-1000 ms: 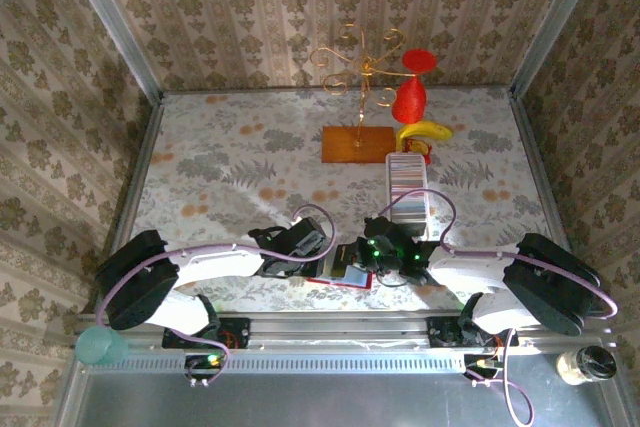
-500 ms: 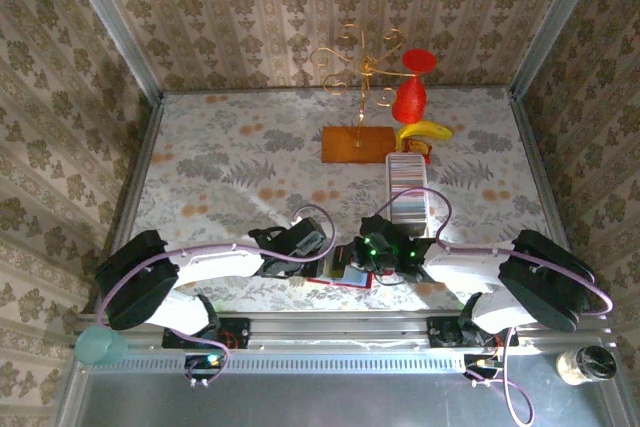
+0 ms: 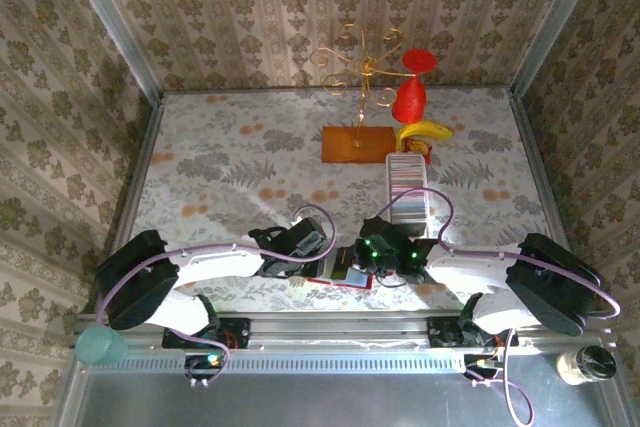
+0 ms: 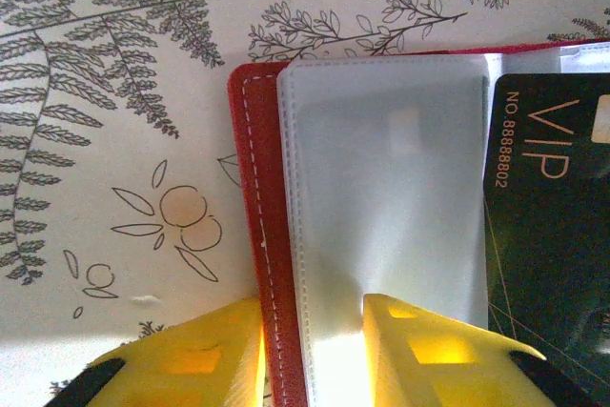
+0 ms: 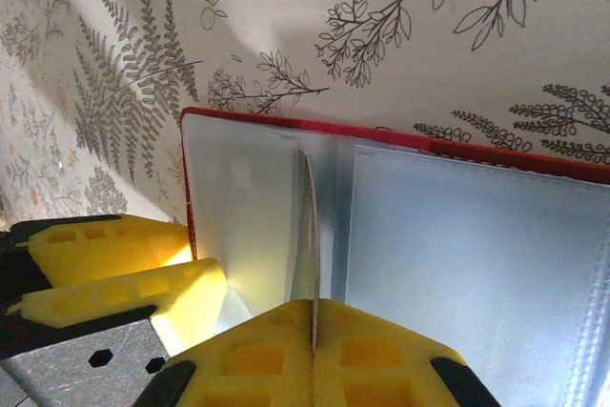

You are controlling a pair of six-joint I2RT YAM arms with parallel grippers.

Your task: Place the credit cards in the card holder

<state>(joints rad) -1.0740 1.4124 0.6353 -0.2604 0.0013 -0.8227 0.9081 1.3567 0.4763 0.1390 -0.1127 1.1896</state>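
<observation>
Card holder (image 4: pixel 250 188) red, frosted pockets (image 5: pixel 477 254) open flat, right pincer (image 5: pixel 313 316) clamping a card (image 5: pixel 310 226) edge-on, left pincer (image 4: pixel 313 316) parted, perhaps pressing

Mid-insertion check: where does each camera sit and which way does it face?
Top external: above and behind the bases, looking down on the table; left arm and right arm meet over the card holder.
Left wrist: on its arm, looking down past the left gripper at the holder's red edge and a black VIP card.
Right wrist: looking past the right gripper, pinching a credit card edge-on; left fingers show too.
Shared: both wrist views see the holder's clear pockets.
</observation>
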